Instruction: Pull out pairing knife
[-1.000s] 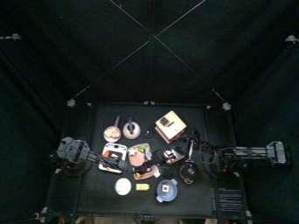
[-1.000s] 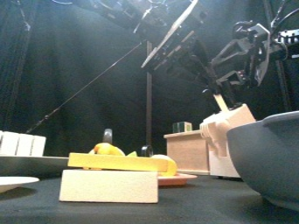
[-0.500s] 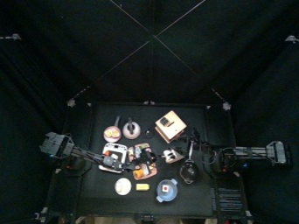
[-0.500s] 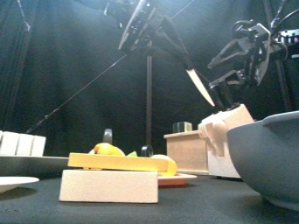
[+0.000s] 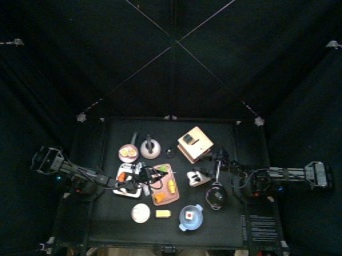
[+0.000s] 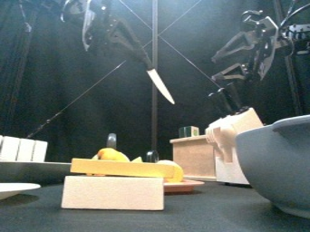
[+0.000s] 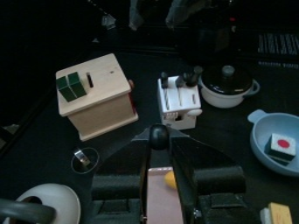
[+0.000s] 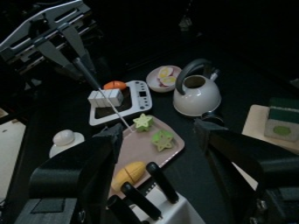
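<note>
The paring knife (image 6: pixel 158 83) hangs in the air with its black handle up and its blade slanting down. My left gripper (image 6: pixel 107 25) is shut on the handle, high and left of the white knife block (image 6: pixel 237 134). In the left wrist view the knife (image 7: pixel 158 144) lies between the jaws, and the block (image 7: pixel 179 98) stands beyond it. My right gripper (image 8: pixel 155 140) is open, above the dark handles (image 8: pixel 146 199) still standing in the block. That view also shows the raised knife (image 8: pixel 107 101). From above, the block (image 5: pixel 198 178) sits between both arms.
Near the block are a wooden box (image 7: pixel 100 92) with green pieces, a white kettle (image 8: pixel 197 92) and a blue bowl (image 7: pixel 274 140). A cutting board (image 8: pixel 149 144) carries cut vegetables. At the table's front stand a white block (image 6: pixel 111 192) and a large bowl (image 6: pixel 273 163).
My left gripper has carried the knife up and to the left, away from the knife block. The right arm has hardly moved.
</note>
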Robot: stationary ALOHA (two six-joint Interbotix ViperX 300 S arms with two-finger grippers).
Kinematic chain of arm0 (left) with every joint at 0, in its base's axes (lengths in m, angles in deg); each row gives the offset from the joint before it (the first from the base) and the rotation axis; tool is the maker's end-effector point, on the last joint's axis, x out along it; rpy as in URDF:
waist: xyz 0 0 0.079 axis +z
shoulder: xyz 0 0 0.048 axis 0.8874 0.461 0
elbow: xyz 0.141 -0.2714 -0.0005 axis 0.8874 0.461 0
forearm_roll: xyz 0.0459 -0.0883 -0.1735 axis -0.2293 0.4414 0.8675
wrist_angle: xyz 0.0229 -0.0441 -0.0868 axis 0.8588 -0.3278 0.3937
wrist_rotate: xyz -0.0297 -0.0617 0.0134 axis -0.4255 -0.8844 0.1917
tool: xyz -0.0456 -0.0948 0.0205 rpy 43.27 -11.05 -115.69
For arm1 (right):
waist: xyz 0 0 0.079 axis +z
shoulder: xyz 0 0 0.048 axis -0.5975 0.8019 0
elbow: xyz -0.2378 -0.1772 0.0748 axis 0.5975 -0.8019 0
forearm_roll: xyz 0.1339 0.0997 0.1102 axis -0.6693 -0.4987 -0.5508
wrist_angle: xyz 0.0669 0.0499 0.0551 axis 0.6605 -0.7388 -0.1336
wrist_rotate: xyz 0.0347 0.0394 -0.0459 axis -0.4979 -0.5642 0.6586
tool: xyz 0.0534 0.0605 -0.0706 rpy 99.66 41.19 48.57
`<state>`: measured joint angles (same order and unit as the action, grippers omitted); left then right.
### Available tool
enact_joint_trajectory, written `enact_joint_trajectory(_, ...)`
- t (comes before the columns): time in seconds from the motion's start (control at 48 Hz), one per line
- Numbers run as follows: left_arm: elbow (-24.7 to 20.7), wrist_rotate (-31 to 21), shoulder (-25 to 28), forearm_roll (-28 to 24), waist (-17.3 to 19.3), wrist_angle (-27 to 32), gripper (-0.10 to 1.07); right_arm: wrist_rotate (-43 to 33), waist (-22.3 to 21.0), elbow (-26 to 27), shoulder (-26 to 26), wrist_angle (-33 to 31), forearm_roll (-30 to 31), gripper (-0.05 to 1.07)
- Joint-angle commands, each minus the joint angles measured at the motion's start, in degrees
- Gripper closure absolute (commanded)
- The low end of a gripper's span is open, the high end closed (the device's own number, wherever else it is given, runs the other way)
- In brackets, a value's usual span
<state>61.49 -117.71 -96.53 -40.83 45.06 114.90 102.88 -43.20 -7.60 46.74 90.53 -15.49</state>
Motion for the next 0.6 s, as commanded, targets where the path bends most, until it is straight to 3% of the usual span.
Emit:
enact_joint_trajectory(0.0, 0.09, -0.09, -0.88, -0.70, -0.70, 0.26, 0.42, 0.00, 1.58, 2.11, 0.88, 1.67, 0.70, 0.06)
enact_joint_trajectory(0.417, 0.26, -0.09, -1.05, 0.18, -1.14, 0.44, 0.42, 0.00, 2.37, 3.08, 2.99, 2.46, -0.35, 0.06)
enact_joint_trajectory(0.583, -0.35, -0.18, -1.23, 0.18, -1.14, 0.44, 0.42, 0.18, 5.54, 3.43, 5.01, 2.29, 0.18, 0.06)
